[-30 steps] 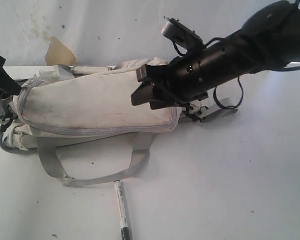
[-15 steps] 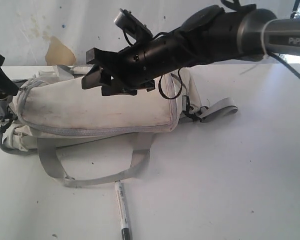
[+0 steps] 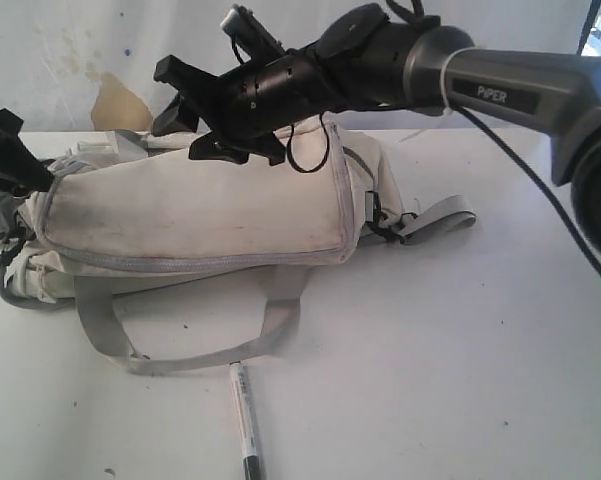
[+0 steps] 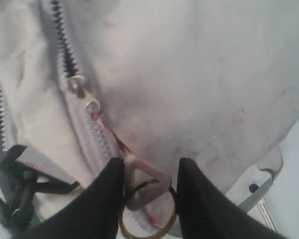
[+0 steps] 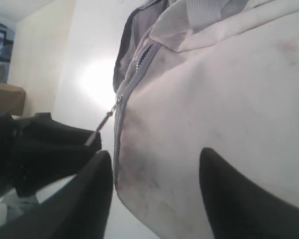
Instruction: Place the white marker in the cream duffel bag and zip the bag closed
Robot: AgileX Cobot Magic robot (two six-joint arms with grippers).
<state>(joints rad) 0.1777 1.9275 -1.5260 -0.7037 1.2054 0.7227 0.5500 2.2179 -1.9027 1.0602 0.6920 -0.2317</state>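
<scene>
The cream duffel bag (image 3: 200, 205) lies on its side on the white table. The white marker (image 3: 244, 415) rests on the table in front of it, black cap toward the near edge. At the bag's left end my left gripper (image 3: 5, 160) is shut on the zipper's pull tab (image 4: 147, 177) and its ring. The slider (image 4: 79, 87) sits just beyond, with open teeth past it. My right gripper (image 3: 180, 110) reaches across above the bag's back edge, open and holding nothing. In its wrist view the right gripper (image 5: 155, 154) frames bag fabric (image 5: 229, 89).
A grey webbing handle loop (image 3: 180, 355) lies on the table between the bag and the marker. Another grey strap with a buckle (image 3: 435, 215) trails off the bag's right end. A stained wall (image 3: 120, 100) stands behind the table.
My right arm has swung left and back across the bag, from its right end to above its back left part. The left gripper has moved slightly right; the bag and marker have not moved.
</scene>
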